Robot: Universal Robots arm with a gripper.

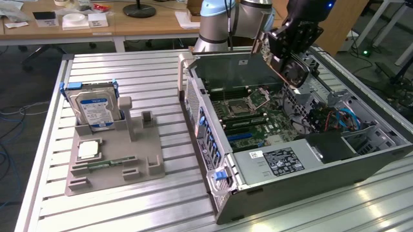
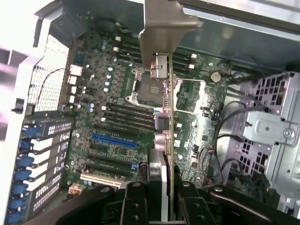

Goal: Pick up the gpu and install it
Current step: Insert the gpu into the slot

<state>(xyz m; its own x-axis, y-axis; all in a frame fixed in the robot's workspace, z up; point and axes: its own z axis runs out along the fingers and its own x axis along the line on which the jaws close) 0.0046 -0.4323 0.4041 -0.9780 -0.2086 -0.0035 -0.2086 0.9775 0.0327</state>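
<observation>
The gpu (image 1: pixel 293 70) hangs over the far side of the open computer case (image 1: pixel 213 145), with my gripper (image 1: pixel 287 46) shut on it. It is tilted, and its round fan faces the exterior view's left. In the wrist view the gpu (image 2: pixel 169 136) stands edge-on between my fingers (image 2: pixel 133 199), its silver bracket (image 2: pixel 161 28) pointing away from the wrist. Below it lies the motherboard (image 2: pixel 112 93) with its blue slot (image 2: pixel 115 140) and dark slots beside it. The card is clear of the board.
On the exterior view's left, a grey holder (image 1: pixel 145 145) carries a silver hard drive (image 1: pixel 95 110), a square chip (image 1: pixel 88 149) and a slim memory stick (image 1: pixel 106 163). Inside the case are a labelled power supply (image 1: pixel 279 162), blue cables (image 1: pixel 342 118) and a metal drive cage (image 2: pixel 272 126).
</observation>
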